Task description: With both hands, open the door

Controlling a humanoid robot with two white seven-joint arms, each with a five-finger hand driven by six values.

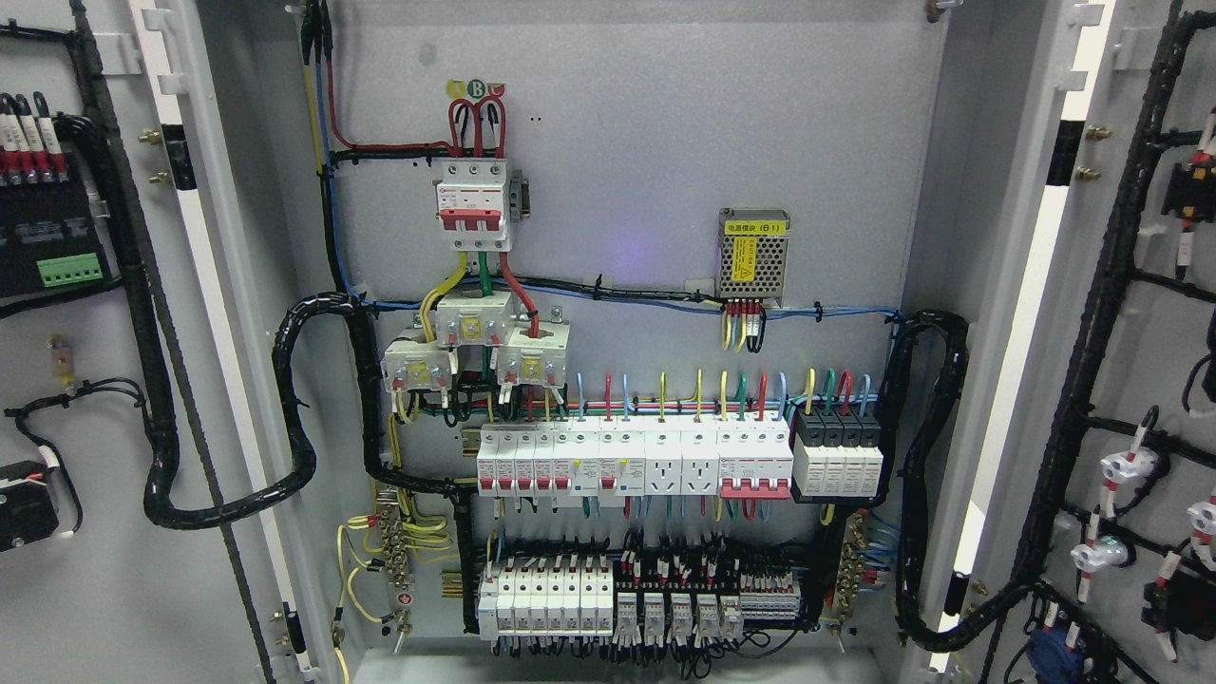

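Both doors, the left door (114, 380) and right door (1121, 380), stand swung wide to either side, baring the cabinet's breakers (627, 461) and wiring, so the opening looks done; neither hand shows, so the fingers' state cannot be told.

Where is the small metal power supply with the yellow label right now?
Head view: the power supply sits upper right on the cabinet back panel, above the black breakers.

Both doors (114, 380) swung wide; breakers (627, 461) and wiring crowd the cabinet interior.
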